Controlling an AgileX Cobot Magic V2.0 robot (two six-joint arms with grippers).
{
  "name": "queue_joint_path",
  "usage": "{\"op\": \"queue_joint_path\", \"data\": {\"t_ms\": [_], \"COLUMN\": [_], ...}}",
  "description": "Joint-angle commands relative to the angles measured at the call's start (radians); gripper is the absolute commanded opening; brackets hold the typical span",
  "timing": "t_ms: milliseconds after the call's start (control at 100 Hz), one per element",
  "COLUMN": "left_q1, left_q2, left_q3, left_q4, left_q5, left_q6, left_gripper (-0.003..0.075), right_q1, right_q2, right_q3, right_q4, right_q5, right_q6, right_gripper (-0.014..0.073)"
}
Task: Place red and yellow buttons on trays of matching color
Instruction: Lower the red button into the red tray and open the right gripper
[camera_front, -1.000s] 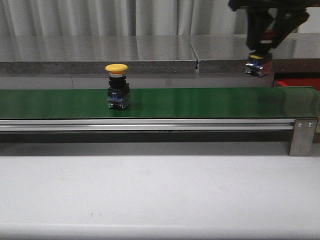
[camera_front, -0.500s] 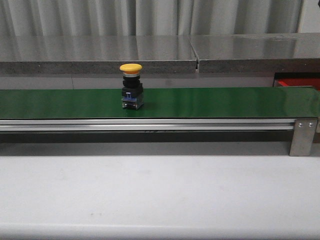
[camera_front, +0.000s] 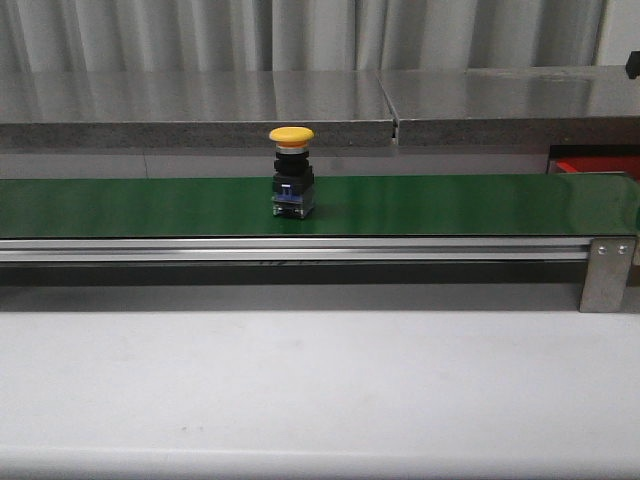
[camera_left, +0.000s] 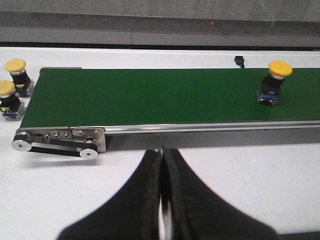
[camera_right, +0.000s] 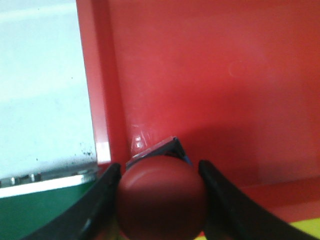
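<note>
Green belt (camera_front: 450, 205) carrying yellow button (camera_front: 292, 172), left jaws together, right jaws gripping red button (camera_right: 162, 197) over red tray (camera_right: 225, 75)

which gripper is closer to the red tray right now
Right. The right gripper hangs directly over the red tray, holding a red button. The left gripper sits shut at the belt's other end.

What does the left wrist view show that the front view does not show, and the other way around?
Only the left wrist view shows two more yellow buttons standing off the belt's end, and the left gripper with its jaws closed on nothing. Only the front view shows a bit of the red tray behind the belt's far right. Both show the green belt carrying one upright yellow button.
</note>
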Motion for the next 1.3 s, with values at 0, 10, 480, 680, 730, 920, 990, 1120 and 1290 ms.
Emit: {"op": "queue_joint_path", "data": {"t_ms": [0, 10, 480, 680, 730, 920, 990, 1120, 1290], "left_q1": [-0.008, -0.008, -0.008, -0.008, -0.008, -0.008, -0.008, -0.008, -0.008], "left_q2": [0.007, 0.007, 0.007, 0.007, 0.007, 0.007, 0.007, 0.007, 0.007], "left_q3": [-0.025, -0.025, -0.025, -0.025, -0.025, -0.025, -0.025, -0.025, -0.025], "left_q4": [-0.013, -0.013, -0.013, -0.013, -0.013, -0.013, -0.013, -0.013, -0.013], "left_q5": [-0.071, -0.071, -0.071, -0.072, -0.072, -0.072, -0.072, -0.072, -0.072], "left_q6": [-0.002, -0.002, -0.002, -0.002, -0.002, -0.002, -0.002, -0.002, -0.002], "left_gripper": [-0.0020, -0.0020, -0.0020, -0.0020, -0.0020, -0.0020, -0.0020, -0.0020, -0.0020], "right_q1": [-0.006, -0.006, -0.006, -0.006, -0.006, -0.006, -0.004, -0.004, -0.001], "right_q2": [0.001, 0.001, 0.149, 0.138, 0.131, 0.071, 0.043, -0.015, -0.092], "right_q3": [-0.102, -0.107, -0.231, -0.241, -0.241, -0.239, -0.239, -0.237, -0.234], "right_q4": [0.028, 0.030, 0.092, 0.092, 0.091, 0.079, 0.079, 0.079, 0.080], "right_q5": [-0.014, -0.014, -0.023, -0.029, -0.030, -0.024, -0.021, 0.003, 0.038], "right_q6": [-0.007, -0.007, -0.007, -0.007, -0.007, -0.007, -0.019, -0.019, -0.019], "right_gripper": [0.0061, 0.0061, 0.0332, 0.0556, 0.0552, 0.0552, 0.0552, 0.0552, 0.0552]}}
